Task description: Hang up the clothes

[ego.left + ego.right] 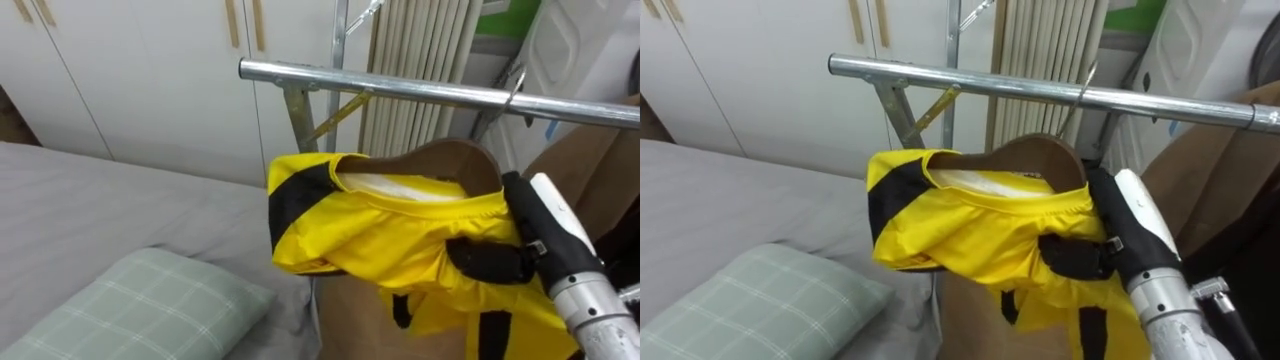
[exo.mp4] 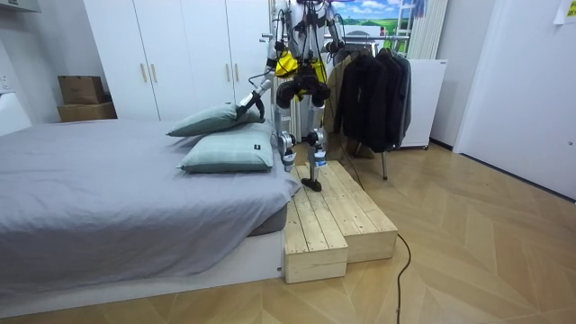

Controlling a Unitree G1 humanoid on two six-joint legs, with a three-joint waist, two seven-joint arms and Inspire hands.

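On a wooden platform (image 2: 333, 216) between the bed (image 1: 80, 200) and a clothes rack, the robot holds a yellow-and-black garment (image 1: 370, 235) up just below the rack's metal rail (image 1: 420, 92). The garment is dressed on a brown wooden hanger (image 1: 455, 158), and the right hand (image 1: 490, 262) has its dark fingers clenched round the cloth at the garment's right shoulder. The bulk of the garment therefore lies to the left of the hand, over the bed's edge and above a checked pillow (image 1: 150, 305).

The coming move looks to turn on one relation: the rail is above the hanger and a little farther off. The rail runs left to right, and the hanger's long axis lies roughly along it, with the collar opening facing up. A thin wire hook (image 1: 514, 88) crosses the rail up and right of the hanger — whether it belongs to this hanger or to the brown garment (image 1: 590, 165) hanging at the far right cannot be told.

The right hand is plainly the nearer to the rail. The left hand (image 2: 245, 109) reaches out low toward the room view's left, well apart from the rack — its fingers are too small to read.
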